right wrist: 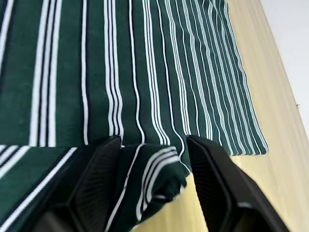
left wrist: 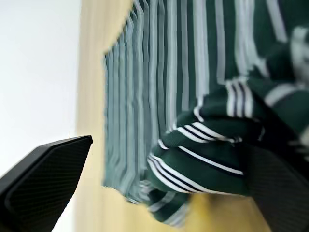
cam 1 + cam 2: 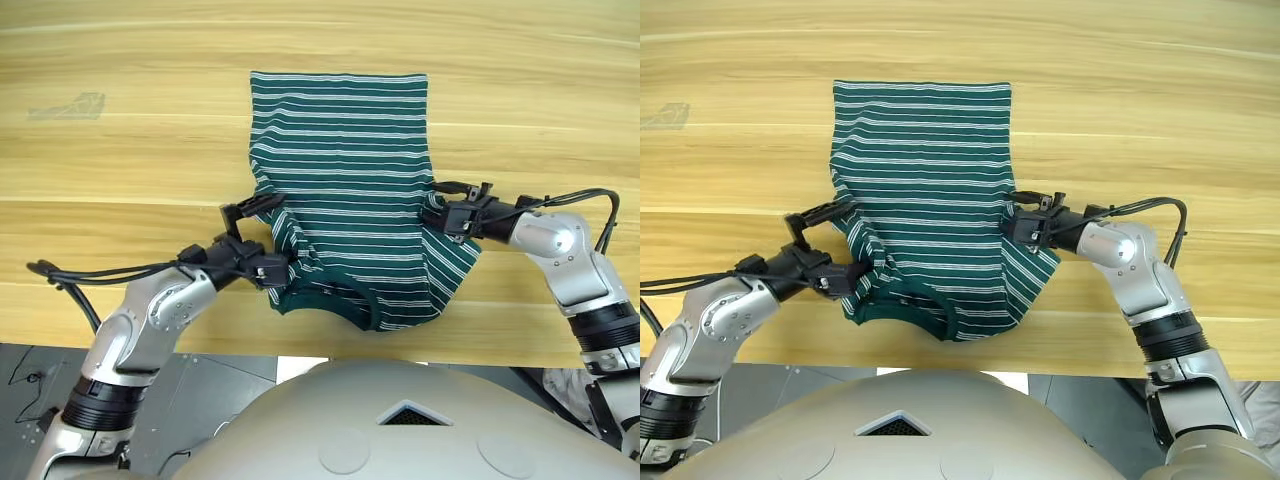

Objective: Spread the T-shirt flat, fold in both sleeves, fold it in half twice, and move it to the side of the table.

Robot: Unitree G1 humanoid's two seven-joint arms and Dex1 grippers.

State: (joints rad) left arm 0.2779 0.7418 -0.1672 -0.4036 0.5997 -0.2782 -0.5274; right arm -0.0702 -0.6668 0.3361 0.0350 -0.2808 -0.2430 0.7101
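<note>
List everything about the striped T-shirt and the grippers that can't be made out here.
- Head views: the left sleeve of the dark green white-striped T-shirt is crumpled beside the left gripper. Its own folds hide its outline.
- Left wrist view: bunched fabric mostly covers one of the fingers, and the cloth is blurred.
- Right wrist view: the right gripper has fabric between its fingers. The picture's edges cut off the collar end.
</note>
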